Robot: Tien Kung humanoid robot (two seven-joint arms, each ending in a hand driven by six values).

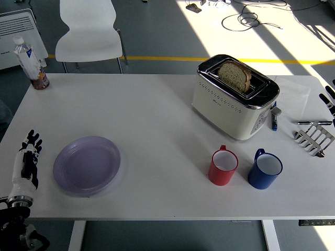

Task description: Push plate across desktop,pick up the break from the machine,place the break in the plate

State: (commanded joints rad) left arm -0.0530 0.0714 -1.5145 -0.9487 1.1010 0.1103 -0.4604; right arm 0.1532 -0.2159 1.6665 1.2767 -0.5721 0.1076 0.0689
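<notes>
Your left hand (27, 164) sits at the table's (146, 110) 9 o'clock edge, fingers straight and relaxed, gripping nothing. It's just beside the purple plate (87, 166), which lies flat at about 8 o'clock, and I can't see the two touching.

The slice of bread (234, 76) stands upright in a slot of the cream toaster (235, 97) over at 2 o'clock, well apart from the plate. Your right hand (329, 99) only pokes in at the 3 o'clock edge; you see a few dark fingertips, so I can't tell if it's spread or curled.

A red mug (223, 166) and a blue mug (265, 169) stand side by side at 5 o'clock, in front of the toaster. A metal toast rack (314, 138) sits near the right edge, and a water bottle (30, 63) stands at the 10 o'clock corner.
</notes>
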